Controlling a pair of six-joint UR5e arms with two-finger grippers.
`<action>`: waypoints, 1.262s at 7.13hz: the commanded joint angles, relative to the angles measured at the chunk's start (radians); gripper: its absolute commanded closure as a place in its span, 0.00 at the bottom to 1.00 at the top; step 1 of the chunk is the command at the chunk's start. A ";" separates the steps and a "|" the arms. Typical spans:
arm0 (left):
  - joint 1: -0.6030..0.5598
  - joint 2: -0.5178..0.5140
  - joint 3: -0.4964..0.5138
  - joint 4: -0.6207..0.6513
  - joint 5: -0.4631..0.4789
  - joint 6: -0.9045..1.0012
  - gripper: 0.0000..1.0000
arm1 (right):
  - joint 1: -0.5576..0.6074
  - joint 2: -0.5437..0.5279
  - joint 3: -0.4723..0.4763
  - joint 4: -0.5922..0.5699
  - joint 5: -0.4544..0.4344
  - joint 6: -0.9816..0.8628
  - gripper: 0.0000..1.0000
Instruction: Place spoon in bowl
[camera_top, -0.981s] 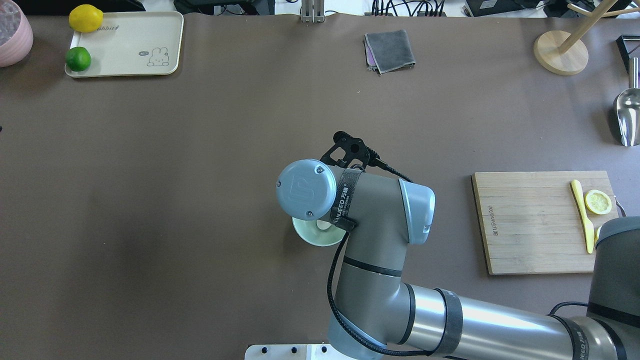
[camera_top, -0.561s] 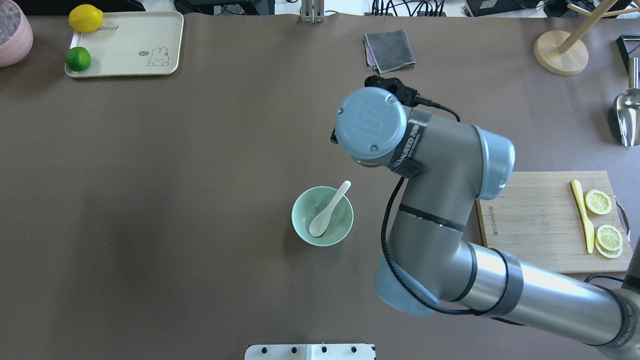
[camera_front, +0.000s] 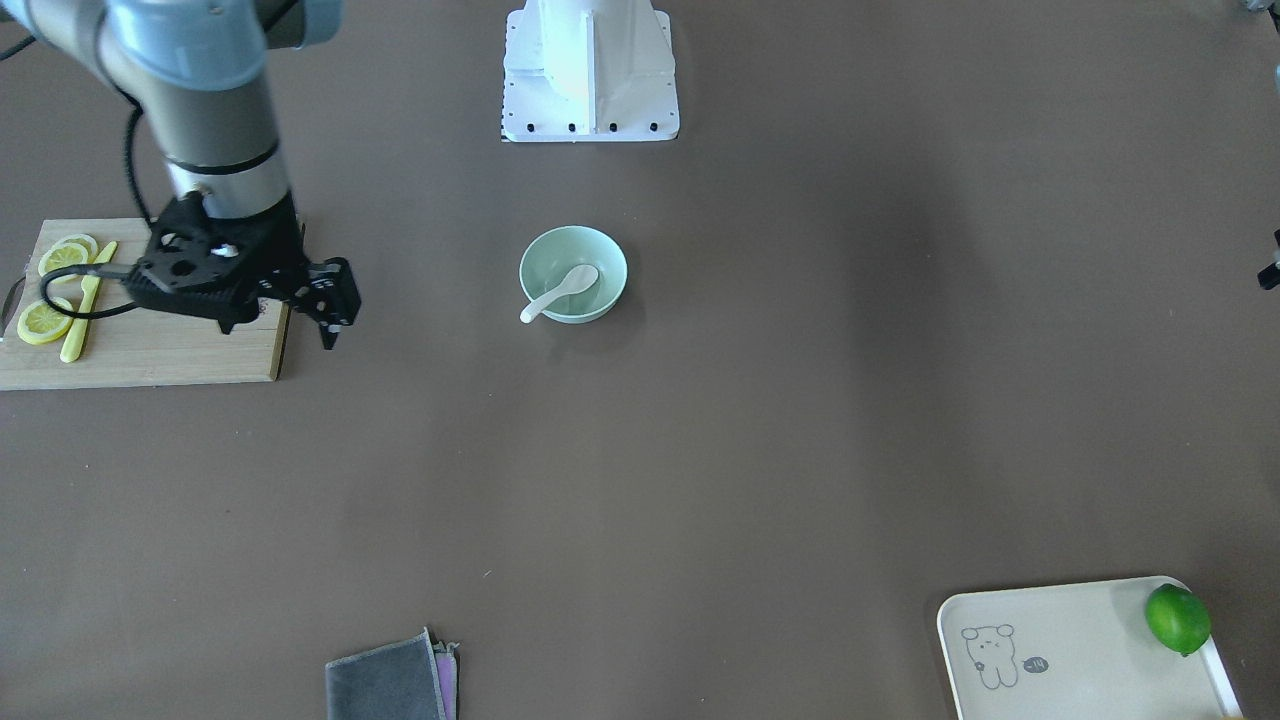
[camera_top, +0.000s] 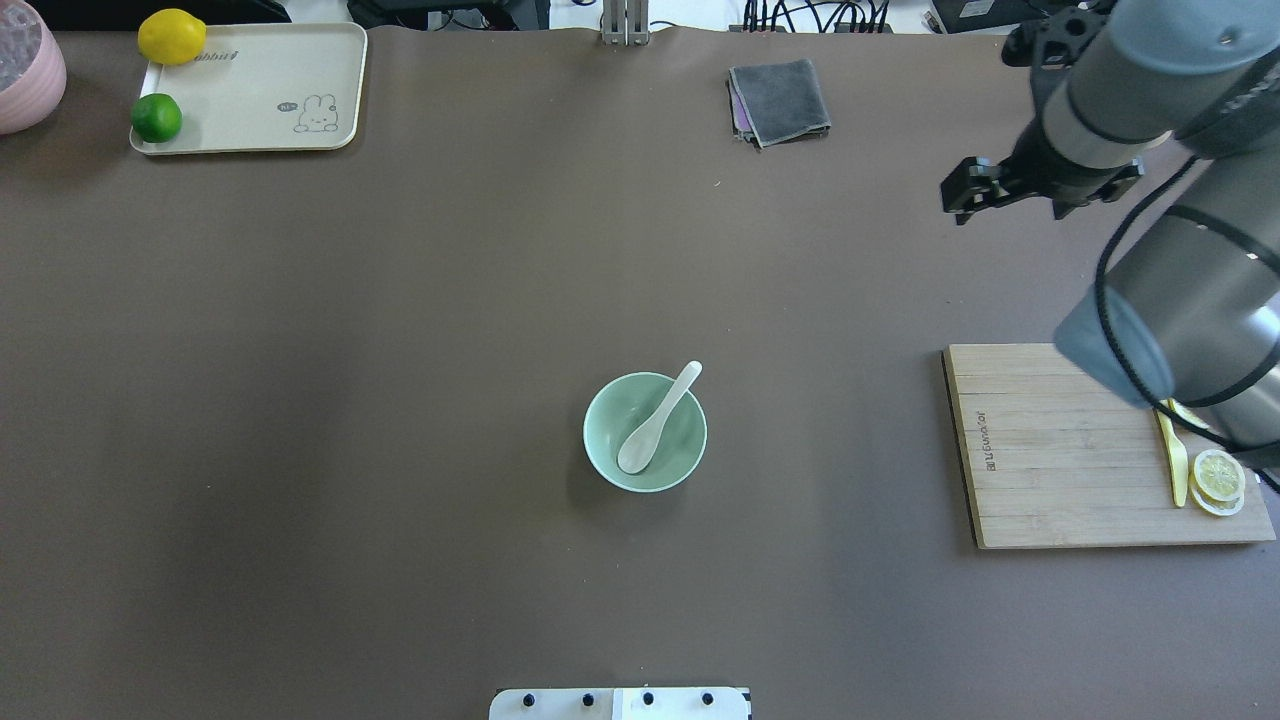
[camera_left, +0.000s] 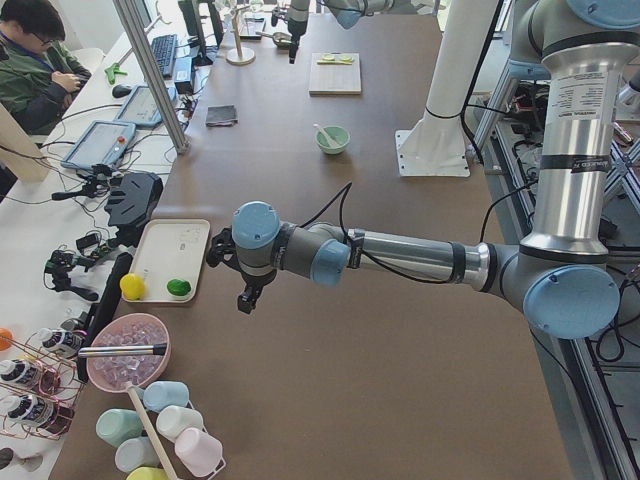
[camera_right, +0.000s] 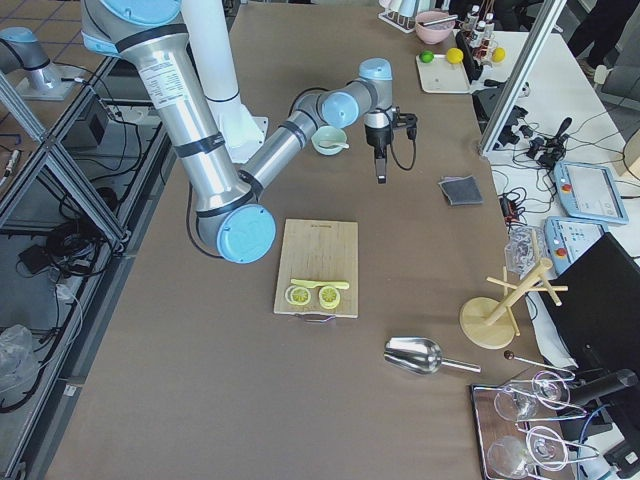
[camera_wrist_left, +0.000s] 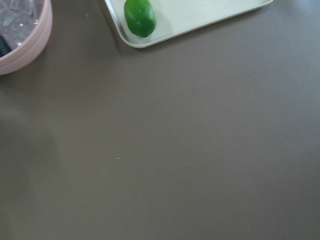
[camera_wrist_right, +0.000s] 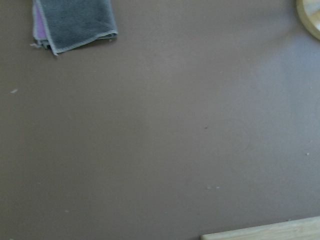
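Spoon (camera_top: 655, 422) diagonal in bowl (camera_top: 606, 408), handle far-right

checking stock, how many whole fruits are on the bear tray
2: a lemon on the tray's far left corner in the overhead view, a lime at its near left corner.

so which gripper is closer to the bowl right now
Right. The right gripper hangs above the table on the cutting board's side of the bowl, clear of it. The left gripper is far off at the table's end, beside the tray.
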 joint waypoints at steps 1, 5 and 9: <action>-0.057 0.063 -0.033 0.107 0.000 0.085 0.02 | 0.200 -0.207 -0.003 0.035 0.166 -0.349 0.00; -0.061 0.141 -0.027 0.008 0.063 0.051 0.02 | 0.484 -0.461 -0.009 0.039 0.301 -0.719 0.00; -0.071 0.160 -0.074 0.041 0.063 0.056 0.02 | 0.614 -0.601 -0.004 0.039 0.314 -0.790 0.00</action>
